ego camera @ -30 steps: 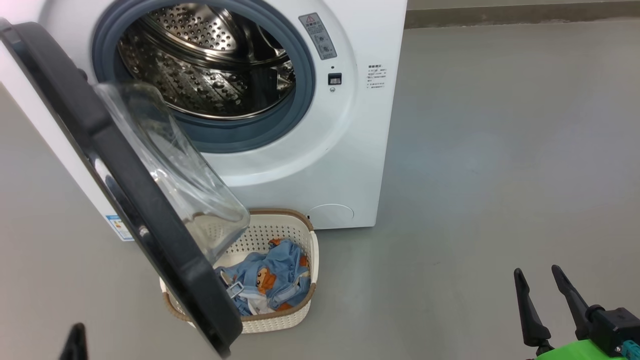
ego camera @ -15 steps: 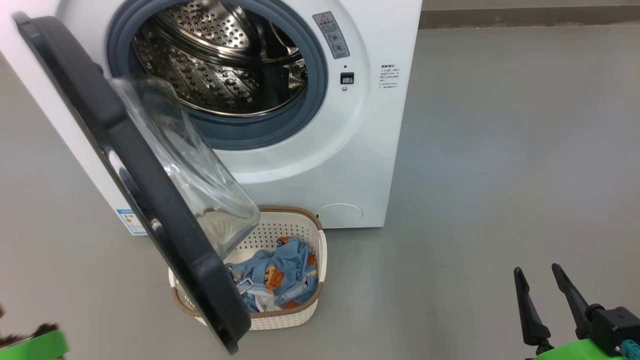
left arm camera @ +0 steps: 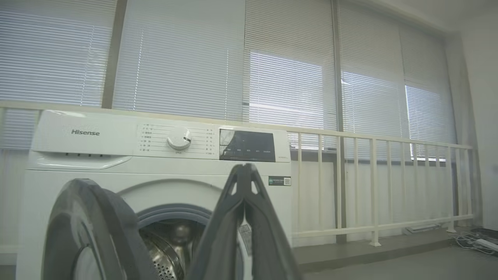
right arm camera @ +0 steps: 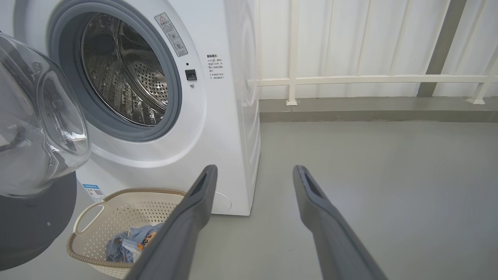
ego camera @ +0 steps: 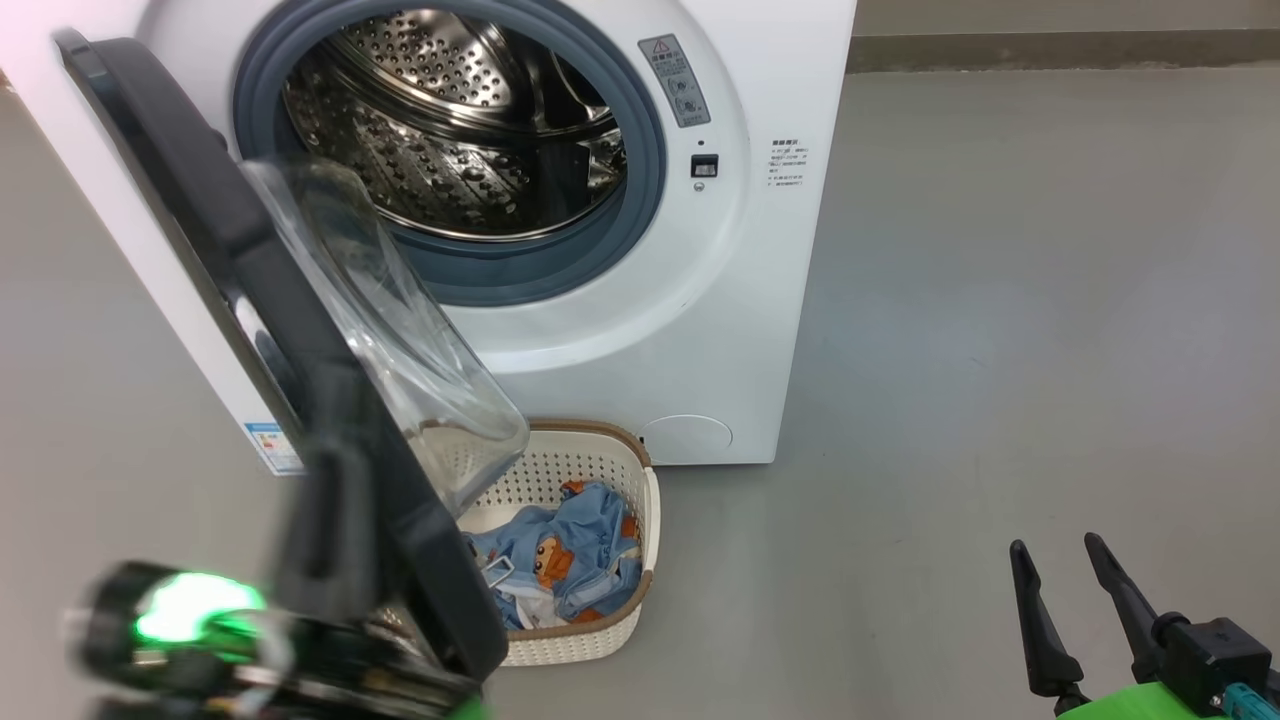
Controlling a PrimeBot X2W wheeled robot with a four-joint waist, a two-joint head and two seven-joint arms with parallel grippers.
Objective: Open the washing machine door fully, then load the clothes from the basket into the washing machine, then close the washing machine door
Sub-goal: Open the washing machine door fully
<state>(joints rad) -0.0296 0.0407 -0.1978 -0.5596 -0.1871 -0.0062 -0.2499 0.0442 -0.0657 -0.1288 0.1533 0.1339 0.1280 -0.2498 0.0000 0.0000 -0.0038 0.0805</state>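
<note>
Washing machine door point(ego camera: 250, 260) part open, hanging over the basket point(ego camera: 570, 645); clothes point(ego camera: 570, 555) lie in the basket on the floor against the washing machine point(ego camera: 760, 300).
Risk: the door's glass bulge covers the basket's left side, so a reach for the clothes could knock the door or snag on it. A push on its rim could slip off. Left gripper point(left arm camera: 244, 171) raised by the door's lower edge, blurred, fingers pressed together, empty. Right gripper point(ego camera: 1055, 545) low and well apart, fingers spread, empty.

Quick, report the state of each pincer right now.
Left pincer: shut, nothing between its fingers.
Right pincer: open, empty, above the floor.
</note>
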